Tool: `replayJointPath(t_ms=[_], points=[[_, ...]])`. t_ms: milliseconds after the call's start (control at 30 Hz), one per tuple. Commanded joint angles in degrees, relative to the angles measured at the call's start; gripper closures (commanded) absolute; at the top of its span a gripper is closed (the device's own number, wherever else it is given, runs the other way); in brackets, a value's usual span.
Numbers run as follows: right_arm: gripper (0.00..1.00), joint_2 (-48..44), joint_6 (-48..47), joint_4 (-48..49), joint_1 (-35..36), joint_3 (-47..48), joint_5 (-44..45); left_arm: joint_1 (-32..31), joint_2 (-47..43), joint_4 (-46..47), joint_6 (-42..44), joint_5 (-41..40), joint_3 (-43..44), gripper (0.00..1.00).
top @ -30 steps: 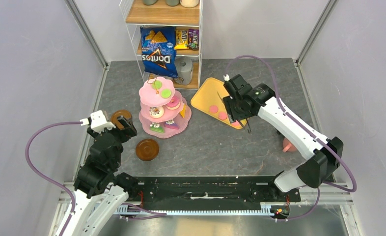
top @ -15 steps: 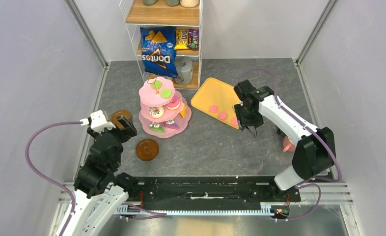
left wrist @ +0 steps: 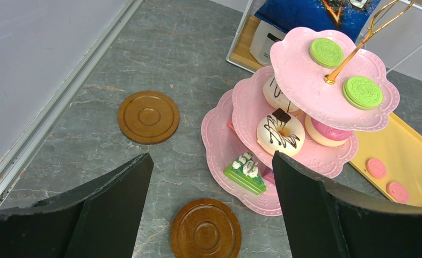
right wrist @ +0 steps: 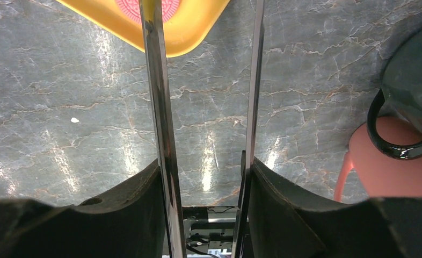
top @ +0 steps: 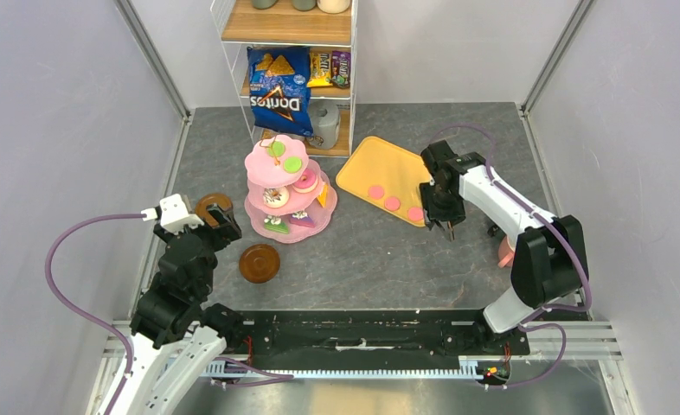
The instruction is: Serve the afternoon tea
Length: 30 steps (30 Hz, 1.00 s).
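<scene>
The pink three-tier stand [top: 286, 186] holds green macarons [left wrist: 327, 52], donuts [left wrist: 280, 133] and a green cake slice [left wrist: 245, 172]. Three pink macarons [top: 392, 204] lie on the yellow tray [top: 380, 160]. My right gripper [top: 445, 216] is shut on the metal tongs [right wrist: 158, 107]; their blades reach just past the tray's near corner, one over a pink macaron [right wrist: 131, 8]. A pink mug [right wrist: 391, 172] and a dark-green mug [right wrist: 413, 70] stand to the right. Open and holding nothing, my left gripper [left wrist: 211, 158] hovers above two brown saucers [left wrist: 205, 228] [left wrist: 148, 116].
A white wire shelf [top: 289, 35] at the back holds a blue Doritos bag [top: 279, 86], snack packs and a grey roll [top: 325, 124]. Grey walls close in the table on the left and right. The right arm's cable loops above the tray.
My right arm has swung the tongs from over the tray's macarons to its near right corner, and its fingers have narrowed a little. The left arm has not moved.
</scene>
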Motion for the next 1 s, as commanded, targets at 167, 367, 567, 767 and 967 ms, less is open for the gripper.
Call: replayJointPath(t_ms=[167,367,567,767,967], points=[[0.45,-0.2,0.5,0.6,-0.3,-1.0,-3.9,0.4,-0.1,1.7,-1.4,0.2,0.0,0.10],[0.47,0.1,0.7,0.3,-0.3,-1.8,-5.0,0.4,-0.3,1.7,-1.4,0.2,-0.1,0.10],[0.51,0.1,0.9,1.5,0.0,-0.9,-6.9,0.4,-0.4,1.7,-1.4,0.2,-0.1,0.10],[0.52,3.5,1.0,3.4,2.1,3.4,-7.0,0.4,-0.3,1.6,-1.4,0.0,-0.1,0.10],[0.51,8.4,0.6,4.2,2.8,10.3,-6.4,0.4,-0.2,1.5,-1.5,-0.2,-0.1,0.10]])
